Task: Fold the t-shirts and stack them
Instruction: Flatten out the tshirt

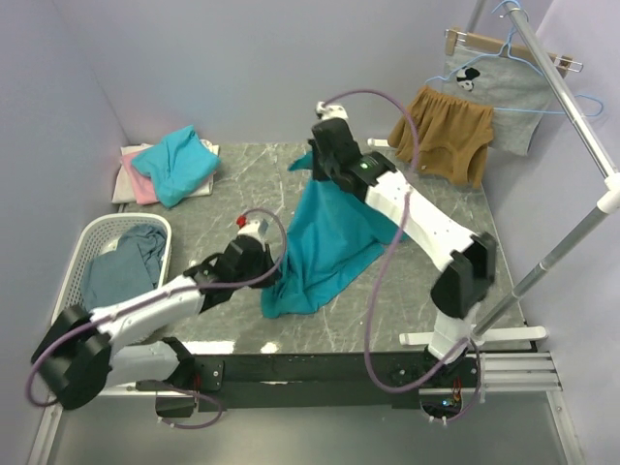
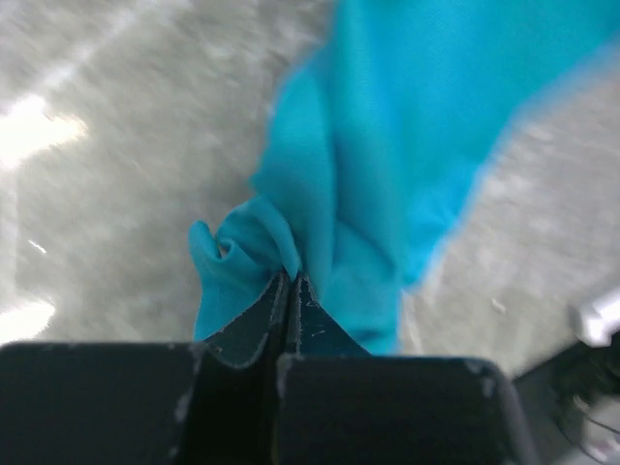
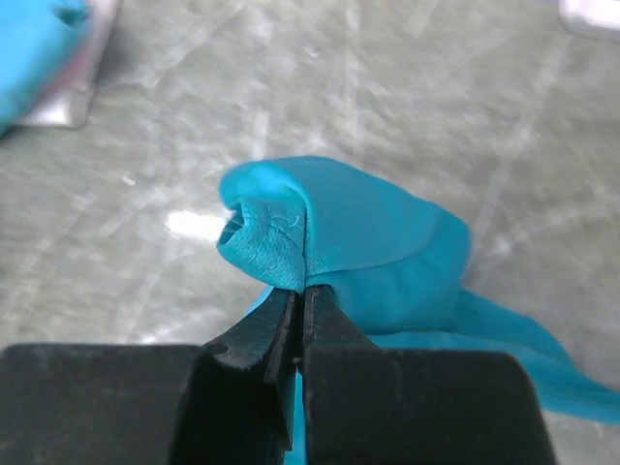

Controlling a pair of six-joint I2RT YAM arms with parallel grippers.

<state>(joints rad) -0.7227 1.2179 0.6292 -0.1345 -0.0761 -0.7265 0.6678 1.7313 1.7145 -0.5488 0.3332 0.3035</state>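
A teal t-shirt (image 1: 329,242) hangs stretched between both grippers above the middle of the grey marble table (image 1: 436,208). My left gripper (image 1: 274,269) is shut on its lower edge (image 2: 291,242). My right gripper (image 1: 312,167) is shut on its upper edge (image 3: 291,242) and holds it higher, toward the back. A stack of t-shirts sits at the back left: a turquoise one (image 1: 176,163) on top of a pink one (image 1: 139,184) and a white one.
A white laundry basket (image 1: 74,260) at the left edge holds slate-blue clothes (image 1: 121,266). Tan-brown shorts (image 1: 446,134) and a grey printed garment (image 1: 494,92) hang at the back right by a metal rail (image 1: 572,97).
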